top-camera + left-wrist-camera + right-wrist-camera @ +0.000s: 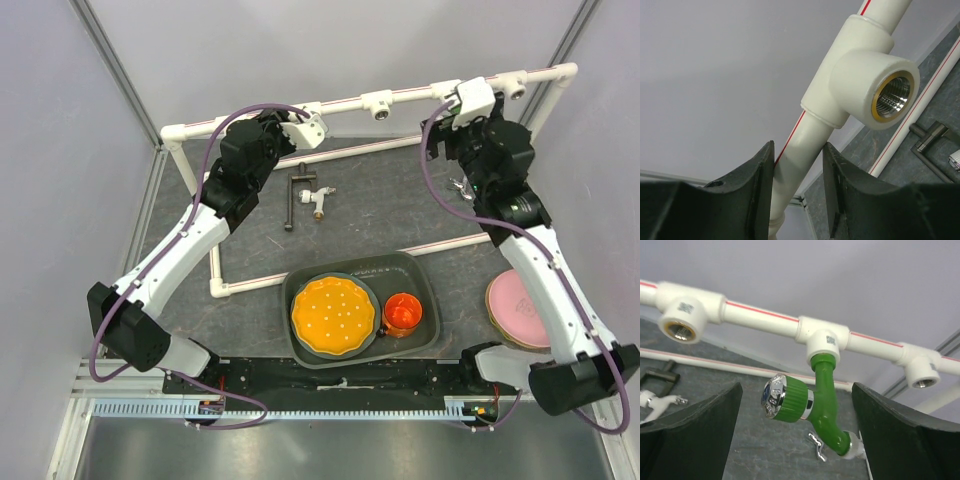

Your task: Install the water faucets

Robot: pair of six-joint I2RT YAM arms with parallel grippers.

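Green faucet (pixel 812 405) hangs at 6 o'clock from the middle tee (pixel 825 337), apparently threaded in, centred between the right gripper's (pixel 796 387) fingers, which stand wide, released, touching nothing. Left gripper (pixel 798 165) clenches the pipe (pixel 812 135), likely steadying the frame. A black-handled faucet (pixel 303 192) lies at 11 o'clock of the tray (pixel 415 275).

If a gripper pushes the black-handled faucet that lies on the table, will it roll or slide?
Likely it slides or pivots rather than rolls: the black-handled faucet lies flat, its long handle sticking out from the white body. It looks rigid, so bending seems unlikely. Its uneven shape may twist in a grip.
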